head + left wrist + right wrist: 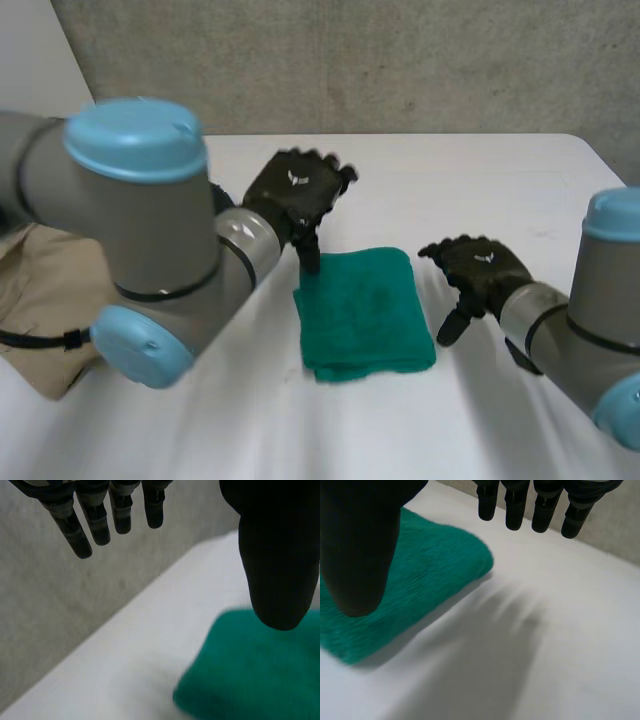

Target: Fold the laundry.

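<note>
Two open hands flank the folded green towel (365,315), which lies flat at the centre of the frame on the white table (480,165). It is close to square, with no clear long axis. Higher is the left hand (298,192), at the towel's upper-left corner. Its thumb (280,555) points down over the cloth, though contact cannot be made out, and its fingers (97,522) are straight, spread and empty. The right hand (482,268) hangs just right of the towel's right edge with bare table between, its fingers (542,505) straight and gripping nothing. A beige cloth (35,290) lies at the frame's left edge, probably next.
</note>
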